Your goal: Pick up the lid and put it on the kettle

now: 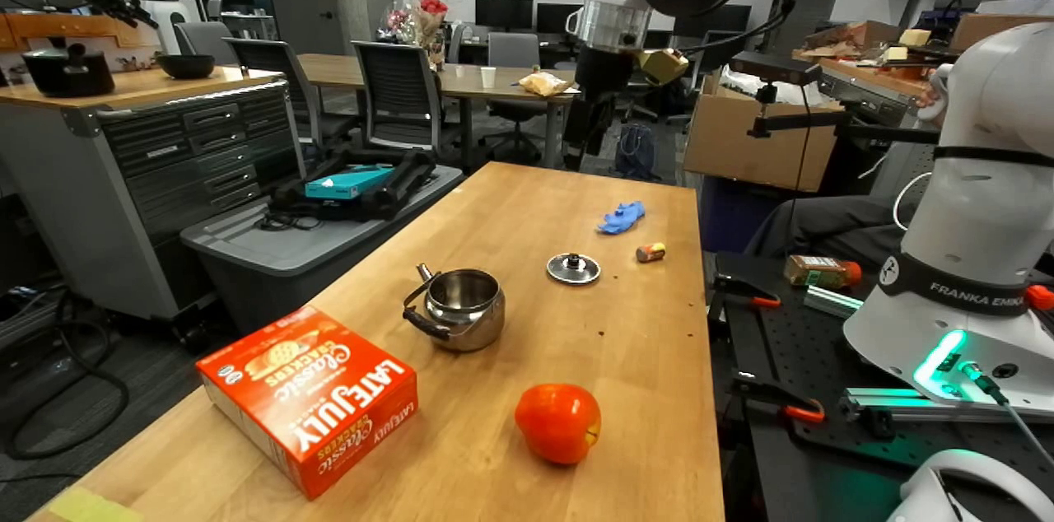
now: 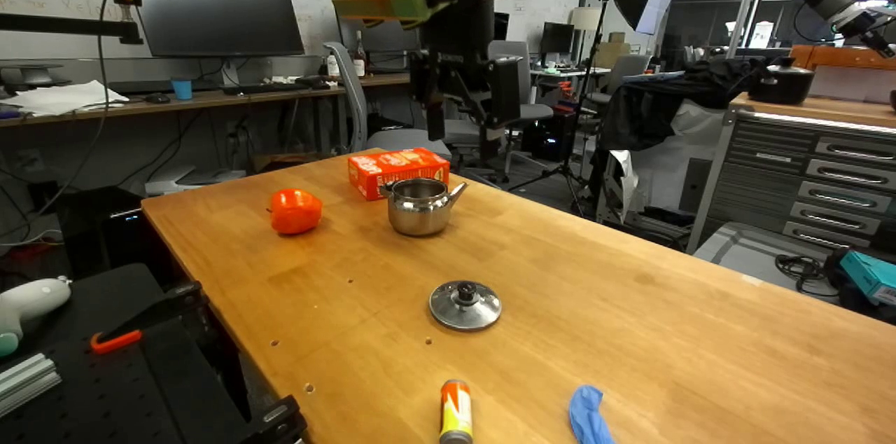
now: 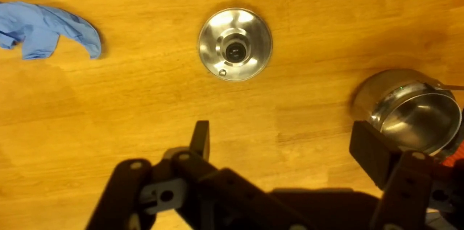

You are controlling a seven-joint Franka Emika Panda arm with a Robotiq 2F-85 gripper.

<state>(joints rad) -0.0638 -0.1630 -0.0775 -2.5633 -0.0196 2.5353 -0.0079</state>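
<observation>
Lid (image 3: pixel 235 44) sitting at about 11 o'clock from the gripper (image 3: pixel 284 139), whose jaws are spread way apart

Wrist view, left to right: crumpled blue glove (image 3: pixel 41 27) out around 10 o'clock from the gripper, then the lid, flat on the wooden table (image 3: pixel 137 114), well apart from the jaws. Next the gripper itself, hanging above the table, nothing in its grip, just table showing between the jaws. Then the kettle (image 3: pixel 407 112) between 2 and 3 o'clock, partly behind the gripper, top uncovered. In an exterior view it goes cracker box (image 1: pixel 309 398) at 8 o'clock from the kettle, the kettle standing upright, a red-orange fruit (image 1: pixel 558 423) at about 5, and the lid at about 2.
</observation>
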